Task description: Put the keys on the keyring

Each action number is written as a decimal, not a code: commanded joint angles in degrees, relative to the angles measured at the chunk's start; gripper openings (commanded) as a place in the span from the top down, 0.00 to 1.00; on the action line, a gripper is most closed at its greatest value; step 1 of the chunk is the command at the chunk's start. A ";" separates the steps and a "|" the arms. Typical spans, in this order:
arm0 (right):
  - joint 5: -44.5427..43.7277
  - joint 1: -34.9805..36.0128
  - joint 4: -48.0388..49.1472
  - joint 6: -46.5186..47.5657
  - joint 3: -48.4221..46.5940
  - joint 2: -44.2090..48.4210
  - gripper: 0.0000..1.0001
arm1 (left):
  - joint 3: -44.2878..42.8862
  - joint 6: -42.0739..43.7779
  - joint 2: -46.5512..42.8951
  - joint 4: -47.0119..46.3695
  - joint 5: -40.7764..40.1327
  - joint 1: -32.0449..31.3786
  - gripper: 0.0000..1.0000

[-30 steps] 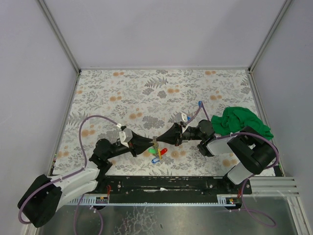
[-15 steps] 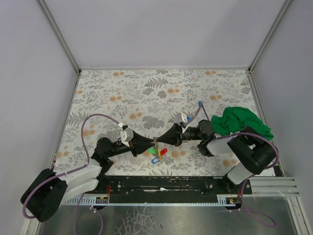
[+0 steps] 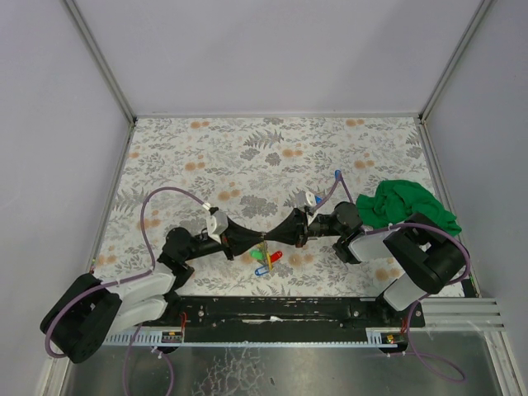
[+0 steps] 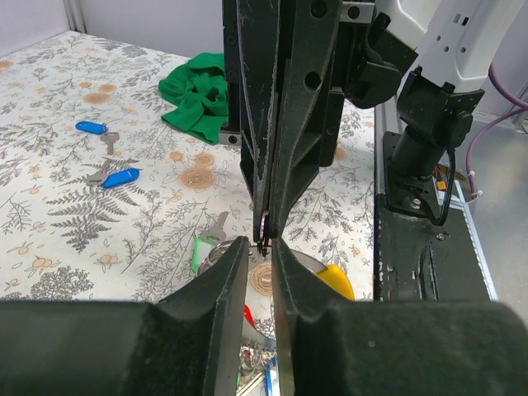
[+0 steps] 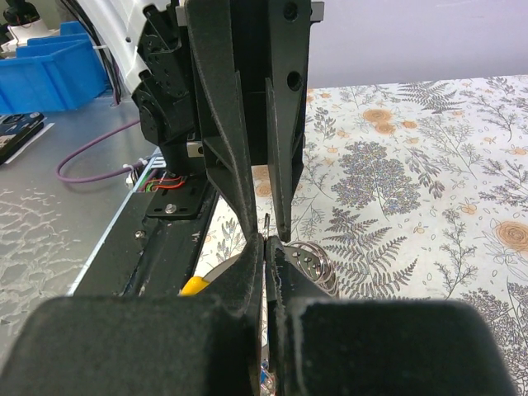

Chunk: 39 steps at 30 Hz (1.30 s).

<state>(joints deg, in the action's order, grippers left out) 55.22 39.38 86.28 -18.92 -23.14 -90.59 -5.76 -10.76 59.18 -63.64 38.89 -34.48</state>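
My two grippers meet tip to tip above the table's near middle. My right gripper (image 3: 270, 239) (image 5: 266, 242) is shut on the thin dark keyring (image 5: 266, 223), held edge-on. Its silver coils (image 5: 310, 259) hang beside the jaws. My left gripper (image 3: 255, 240) (image 4: 261, 245) has its jaws a narrow gap apart, and the ring's edge (image 4: 263, 233) sticks in between the tips. Keys with green (image 4: 200, 250), yellow (image 4: 336, 280) and red tags hang below the ring (image 3: 269, 258). Two loose blue-tagged keys (image 4: 121, 177) (image 4: 91, 127) lie on the table behind the right gripper.
The green cloth (image 3: 410, 206) is bunched at the right, beside the right arm. The black mounting rail (image 3: 272, 309) runs along the near edge. The floral tabletop (image 3: 247, 157) stretches behind both arms, with grey walls around it.
The left arm's elbow and wrist have shifted a little right and away from me. Both gripper tips stay together at the ring, and the right arm has not moved.
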 commanded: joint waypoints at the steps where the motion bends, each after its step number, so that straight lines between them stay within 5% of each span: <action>1: 1.29 0.14 5.98 -0.25 -0.80 0.93 0.99 | -2.03 -0.22 0.87 -5.01 1.91 0.38 0.85; 9: 1.04 0.10 5.03 0.49 -0.39 1.80 0.98 | -3.77 2.10 0.26 1.24 2.51 0.46 1.00; 17: -4.43 0.09 -2.30 7.69 2.33 5.95 0.76 | -9.75 11.78 -8.23 26.01 -2.16 0.38 1.00; 21: -9.93 0.09 -14.36 15.26 2.92 11.71 0.67 | -13.73 15.51 -9.13 35.79 -4.15 0.33 1.00; 30: -15.55 0.09 -47.54 32.48 -1.45 24.24 0.62 | -24.06 24.07 -4.06 53.39 -3.09 -0.26 1.00; 39: -12.26 0.09 -51.36 34.91 -6.34 21.94 0.65 | -32.54 30.31 -0.42 66.60 -4.40 -3.19 1.00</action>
<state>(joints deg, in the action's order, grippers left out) 41.32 39.27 37.28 13.30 -25.12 -67.22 -34.37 15.31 58.24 -3.36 35.09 -36.73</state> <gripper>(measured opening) 0.363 0.009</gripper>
